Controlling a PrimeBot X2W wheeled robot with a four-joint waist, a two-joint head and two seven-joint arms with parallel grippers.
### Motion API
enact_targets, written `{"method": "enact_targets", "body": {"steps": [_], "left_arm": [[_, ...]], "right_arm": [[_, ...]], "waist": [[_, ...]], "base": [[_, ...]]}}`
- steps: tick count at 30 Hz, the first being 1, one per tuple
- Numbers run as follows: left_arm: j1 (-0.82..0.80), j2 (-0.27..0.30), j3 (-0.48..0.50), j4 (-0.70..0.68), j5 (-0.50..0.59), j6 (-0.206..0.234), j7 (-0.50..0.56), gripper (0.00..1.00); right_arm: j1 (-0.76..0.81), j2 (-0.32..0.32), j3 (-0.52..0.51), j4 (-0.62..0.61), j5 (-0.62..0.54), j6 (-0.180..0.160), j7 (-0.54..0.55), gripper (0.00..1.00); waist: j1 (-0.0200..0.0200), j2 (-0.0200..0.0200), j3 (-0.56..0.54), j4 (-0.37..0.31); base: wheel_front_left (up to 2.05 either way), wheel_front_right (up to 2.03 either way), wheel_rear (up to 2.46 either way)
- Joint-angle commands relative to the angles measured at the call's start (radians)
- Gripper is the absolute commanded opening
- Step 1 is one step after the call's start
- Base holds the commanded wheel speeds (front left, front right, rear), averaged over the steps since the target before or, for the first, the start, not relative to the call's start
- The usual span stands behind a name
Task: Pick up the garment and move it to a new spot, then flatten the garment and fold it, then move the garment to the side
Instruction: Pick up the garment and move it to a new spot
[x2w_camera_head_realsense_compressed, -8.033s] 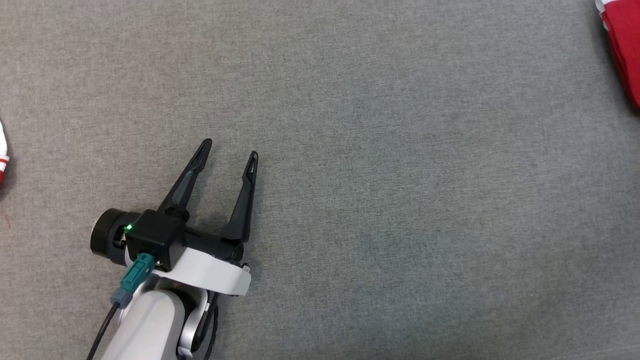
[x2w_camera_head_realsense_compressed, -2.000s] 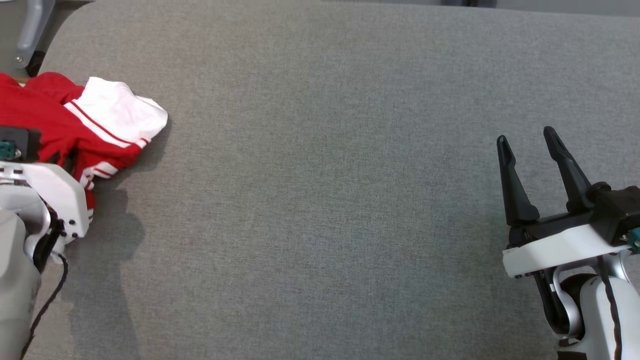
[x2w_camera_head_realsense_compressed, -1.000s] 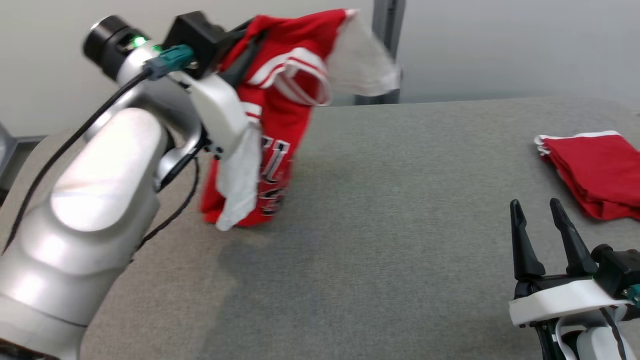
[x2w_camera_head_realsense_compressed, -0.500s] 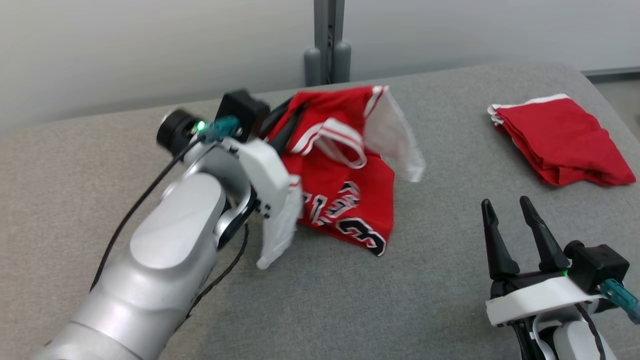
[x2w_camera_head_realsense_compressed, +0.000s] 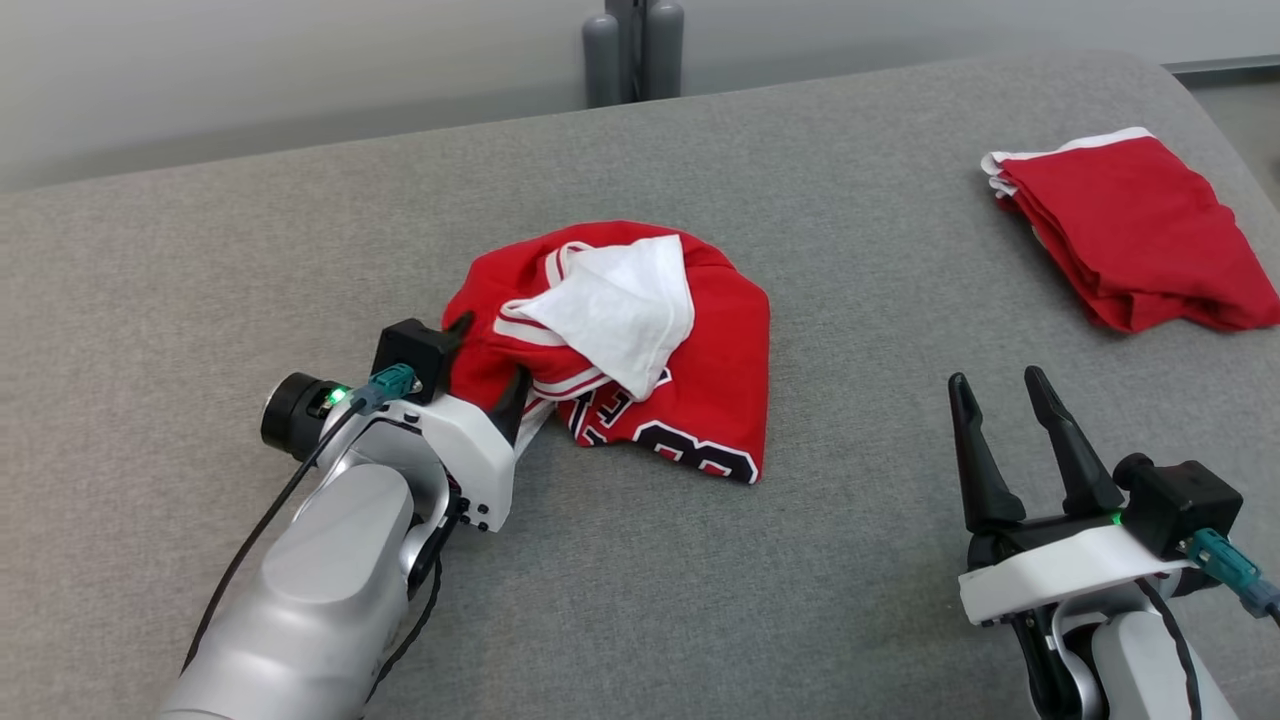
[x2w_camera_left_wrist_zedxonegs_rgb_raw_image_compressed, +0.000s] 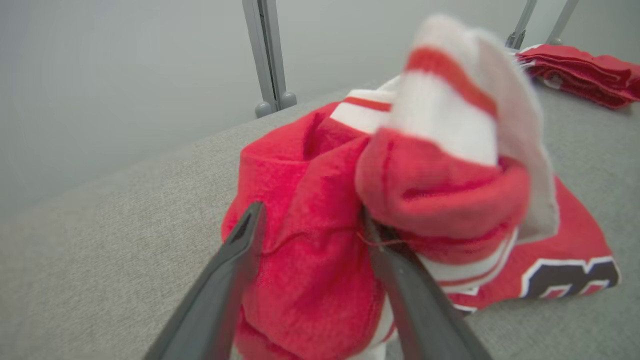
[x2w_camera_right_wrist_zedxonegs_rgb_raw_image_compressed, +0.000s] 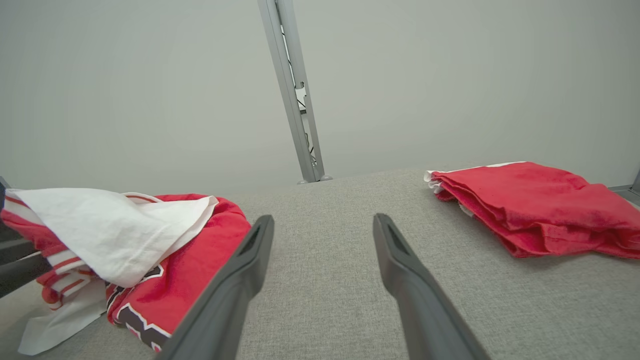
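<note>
The jersey (x2w_camera_head_realsense_compressed: 715, 340), aloft a second ago, now lies crumpled on the tabletop (x2w_camera_head_realsense_compressed: 250, 260); left gripper (x2w_camera_head_realsense_compressed: 490, 352) jaws apart astride a fold, right gripper (x2w_camera_head_realsense_compressed: 995, 377) jaws apart and empty, so withdrawal could snag the cloth.

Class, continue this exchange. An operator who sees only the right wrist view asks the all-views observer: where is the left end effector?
Observer: The left end effector is at the jersey's near-left edge.
Operator: Is cloth between its fingers?
Observer: Yes; the left wrist view shows the fingers spread, with red fabric bunched between them.
Operator: Is the jersey wholly on the table?
Observer: Yes; the head view shows it crumpled mid-table, grey surface all round.
</note>
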Motion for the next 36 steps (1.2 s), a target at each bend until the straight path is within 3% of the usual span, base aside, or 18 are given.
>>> {"method": "enact_targets", "body": {"steps": [1,10,20,29,36], "left_arm": [[0.010,-0.003,0.014,0.005,-0.012,0.005,-0.014,1.00],[0.089,-0.005,0.094,-0.097,-0.010,0.039,-0.026,1.00],[0.315,0.019,0.242,-0.356,0.052,0.105,-0.027,1.00],[0.538,-0.012,0.386,-0.560,0.095,0.161,-0.025,1.00],[0.651,-0.041,0.440,-0.649,0.138,0.157,-0.026,1.00]], "right_arm": [[-0.008,-0.004,-0.006,0.007,-0.012,0.000,-0.010,1.00],[0.012,-0.004,-0.028,0.016,-0.021,0.000,-0.011,1.00],[0.056,-0.004,-0.069,0.008,-0.039,0.000,-0.010,1.00],[0.109,-0.004,-0.083,-0.023,-0.064,0.000,-0.006,1.00],[0.154,-0.004,-0.086,-0.046,-0.065,0.000,-0.007,1.00]], "waist": [[0.0000,0.0000,-0.012,0.016],[0.0000,0.0000,-0.060,0.072],[0.0000,0.0000,-0.128,0.140],[0.0000,0.0000,-0.173,0.173],[0.0000,0.0000,-0.186,0.201]], "base": [[0.00,0.00,0.00],[0.00,0.00,0.00],[0.00,0.00,0.00],[0.00,0.00,0.00],[0.00,0.00,0.00]]}}
